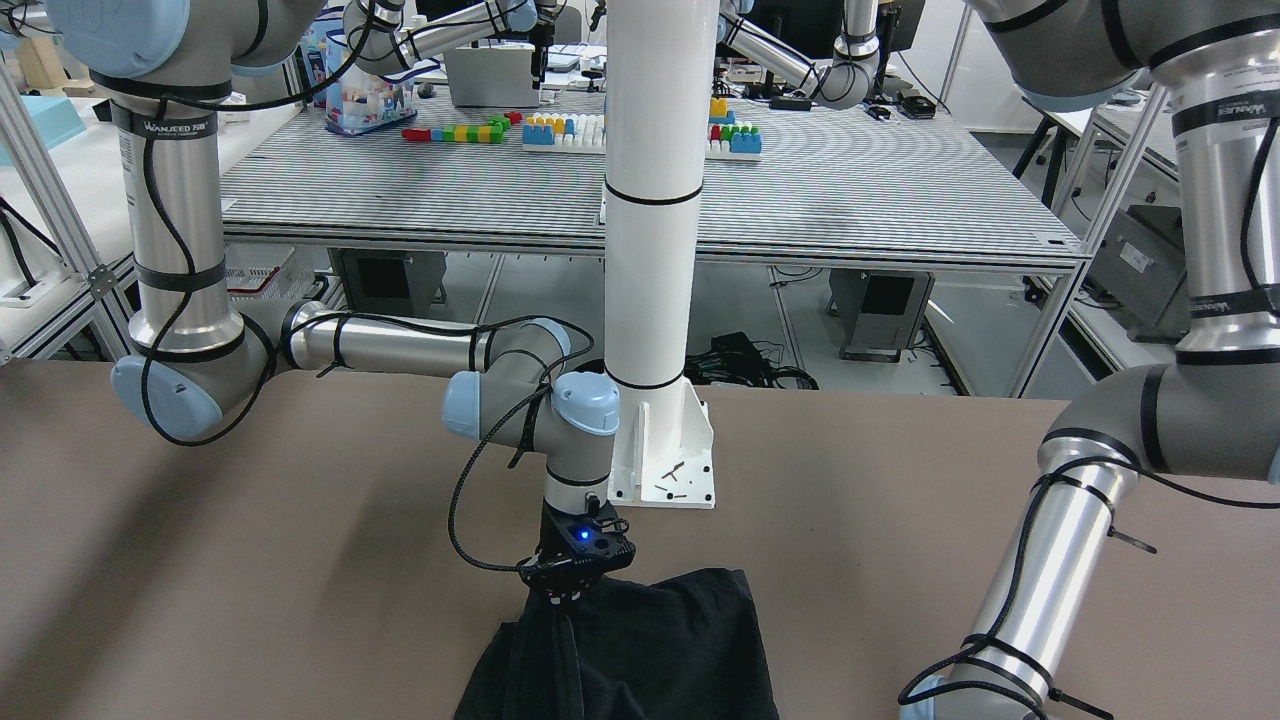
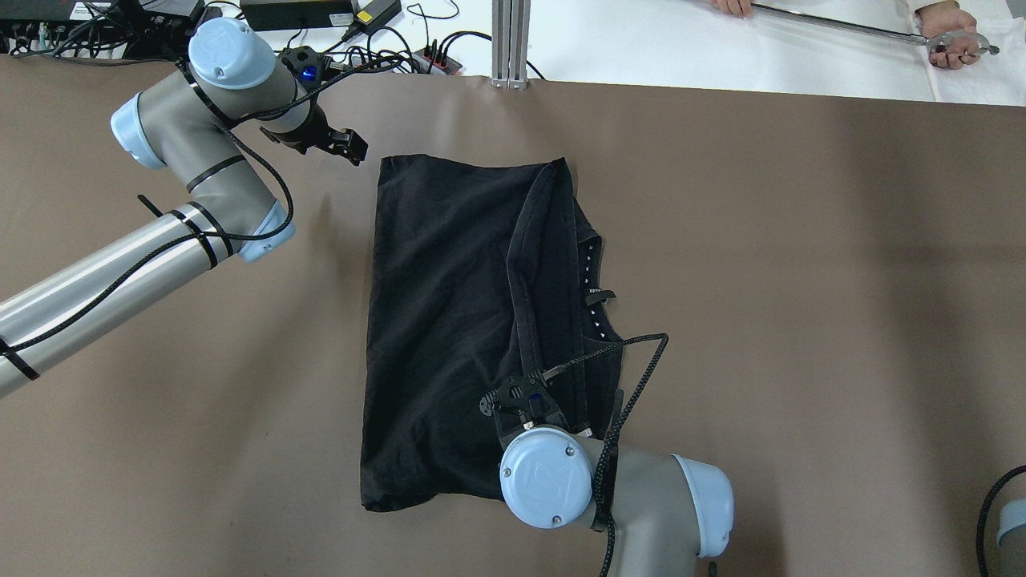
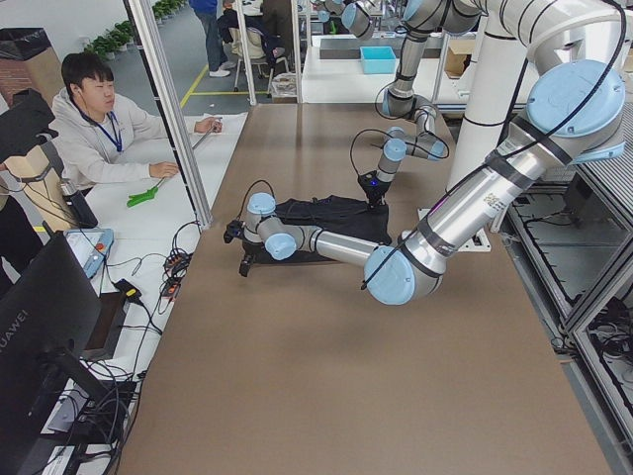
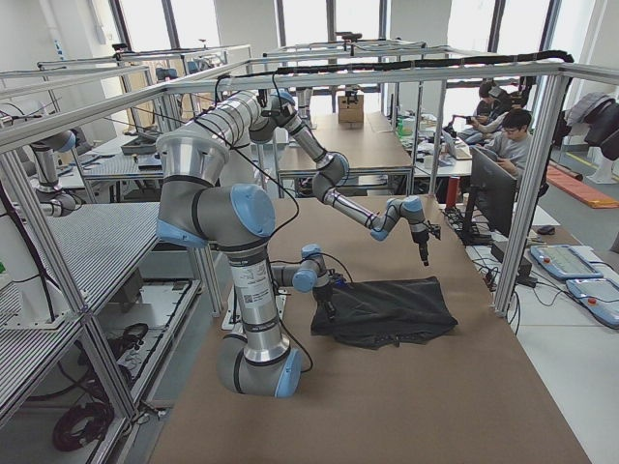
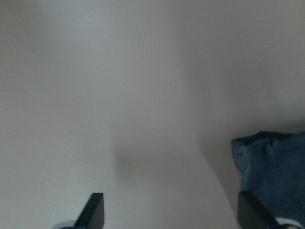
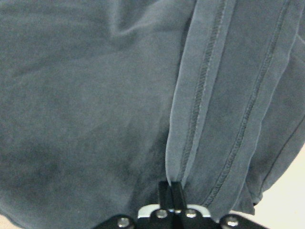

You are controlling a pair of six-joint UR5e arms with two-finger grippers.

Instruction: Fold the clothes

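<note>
Brown table (image 2: pixel 801 320), black clothes (image 2: pixel 441 304) on it (creased)

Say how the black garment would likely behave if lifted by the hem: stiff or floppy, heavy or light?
Probably floppy: the black garment lies in soft wrinkles with a folded-over flap, so it should drape and trail from the right tool, shut on its stitched hem. Likely light: thin, flat-lying fabric. Pushed across the table, it would probably bunch, not slide.
</note>
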